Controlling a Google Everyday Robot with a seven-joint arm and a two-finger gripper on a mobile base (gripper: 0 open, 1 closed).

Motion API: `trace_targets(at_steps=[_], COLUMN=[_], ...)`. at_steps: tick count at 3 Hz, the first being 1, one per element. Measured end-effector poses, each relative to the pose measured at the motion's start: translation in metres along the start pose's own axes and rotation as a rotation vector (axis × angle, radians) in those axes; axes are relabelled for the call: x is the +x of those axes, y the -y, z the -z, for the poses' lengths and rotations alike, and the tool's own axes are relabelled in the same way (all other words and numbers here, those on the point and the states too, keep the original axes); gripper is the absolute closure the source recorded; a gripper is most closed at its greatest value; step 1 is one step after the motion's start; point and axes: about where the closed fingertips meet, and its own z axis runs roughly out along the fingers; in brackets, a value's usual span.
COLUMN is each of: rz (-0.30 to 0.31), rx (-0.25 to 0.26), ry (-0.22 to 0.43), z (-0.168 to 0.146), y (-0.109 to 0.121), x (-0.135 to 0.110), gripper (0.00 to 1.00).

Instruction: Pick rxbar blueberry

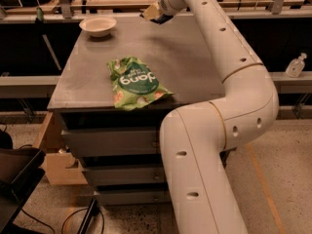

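My gripper (153,12) is at the far edge of the grey table (195,57), low over the surface, to the right of a white bowl (97,26). My white arm reaches to it from the lower right across the table's right side. No dark navy-blue rxbar blueberry shows anywhere in the camera view; it is hidden or out of view. A large green snack bag (134,82) lies flat near the table's front edge, well short of the gripper.
The table stands on a stack of grey drawers (112,143). A shelf with clutter runs behind the table. A clear pump bottle (296,65) stands on a ledge at the right. A cardboard box (53,155) sits on the floor at the left.
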Motion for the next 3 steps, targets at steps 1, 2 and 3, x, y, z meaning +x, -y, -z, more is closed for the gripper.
trace_targets(at_steps=[1,2,3], rz=[0.017,0.039,0.038], rx=[-0.029,-0.051,-0.054], ry=[0.017,0.005,0.003], z=[-0.010,-0.023,-0.025], y=[-0.021,-0.043,-0.044], x=[-0.015,-0.025,-0.023], gripper=[1.00,1.00,0.82])
